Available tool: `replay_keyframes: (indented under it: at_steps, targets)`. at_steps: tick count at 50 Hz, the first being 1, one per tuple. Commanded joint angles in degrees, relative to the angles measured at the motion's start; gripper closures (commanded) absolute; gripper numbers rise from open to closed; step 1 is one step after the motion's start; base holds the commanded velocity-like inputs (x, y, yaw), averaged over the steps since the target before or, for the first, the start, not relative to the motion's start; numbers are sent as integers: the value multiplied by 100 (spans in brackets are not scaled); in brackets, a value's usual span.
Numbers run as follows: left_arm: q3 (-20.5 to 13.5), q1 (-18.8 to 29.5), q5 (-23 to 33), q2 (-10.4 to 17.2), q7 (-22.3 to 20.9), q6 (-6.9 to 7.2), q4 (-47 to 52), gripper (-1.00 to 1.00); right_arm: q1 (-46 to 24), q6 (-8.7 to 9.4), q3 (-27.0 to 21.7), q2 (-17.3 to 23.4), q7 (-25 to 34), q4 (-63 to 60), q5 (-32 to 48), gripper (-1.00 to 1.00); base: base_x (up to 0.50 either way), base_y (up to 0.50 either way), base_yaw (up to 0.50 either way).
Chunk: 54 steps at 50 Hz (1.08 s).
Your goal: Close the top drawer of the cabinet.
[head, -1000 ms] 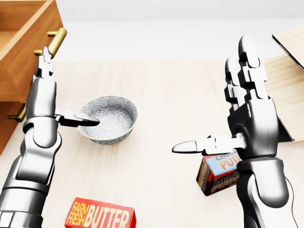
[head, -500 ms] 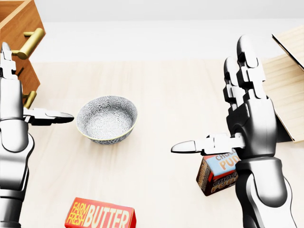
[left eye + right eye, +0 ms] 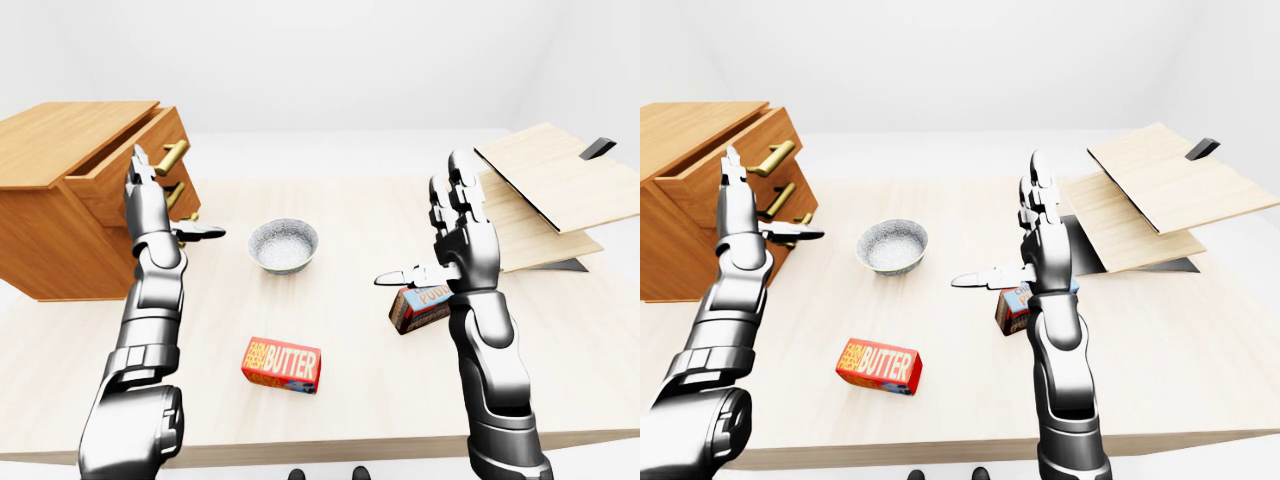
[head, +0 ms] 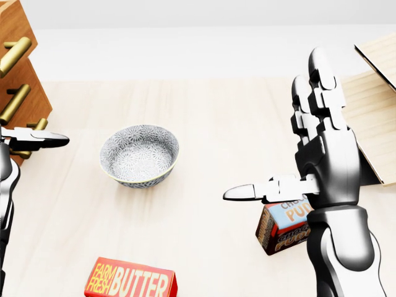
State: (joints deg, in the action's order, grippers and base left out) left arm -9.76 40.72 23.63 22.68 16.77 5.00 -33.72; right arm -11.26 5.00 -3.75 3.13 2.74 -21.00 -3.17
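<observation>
The wooden cabinet stands on the table at the left of the left-eye view. Its top drawer still sticks out a little, with a brass handle on its face. My left hand is open, fingers upright and flat against the drawer's face beside the handle, thumb pointing right. In the head view only that thumb, next to the lower handles, and a sliver of the hand and wrist show. My right hand is held up open over the table's right half, holding nothing.
A patterned bowl sits mid-table. A red butter box lies toward the bottom, and a pudding box sits under my right hand. Tilted wooden boards lie at the right. The table's edge runs along the bottom.
The top drawer has slid left into the cabinet, with my left hand moving left along with it. The bowl, boxes and right hand have stayed put.
</observation>
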Motion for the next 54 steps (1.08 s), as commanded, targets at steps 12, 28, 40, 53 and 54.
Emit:
replay_keyframes:
  at_steps: [12,28,40,53,54]
  targets:
    - [71,891,156,530,521,0,-1945,-100,43,0,-30,21,28,19,-4,-100,0,0,0]
    - [31,1075,225,805,498,0,-2002,-100,30,0,-30,15,21,-56,5,-100,0,0,0]
    - [60,1297,294,880,572,0,-2278,-100,7,0,-12,5,0,-39,18,-100,0,0,0]
    - [57,1343,275,898,581,0,-2320,-100,5,0,-15,7,-1,-41,17,-100,0,0,0]
    - [59,1351,275,899,581,0,-2326,-100,-3,0,-16,8,-2,-34,18,-100,0,0,0]
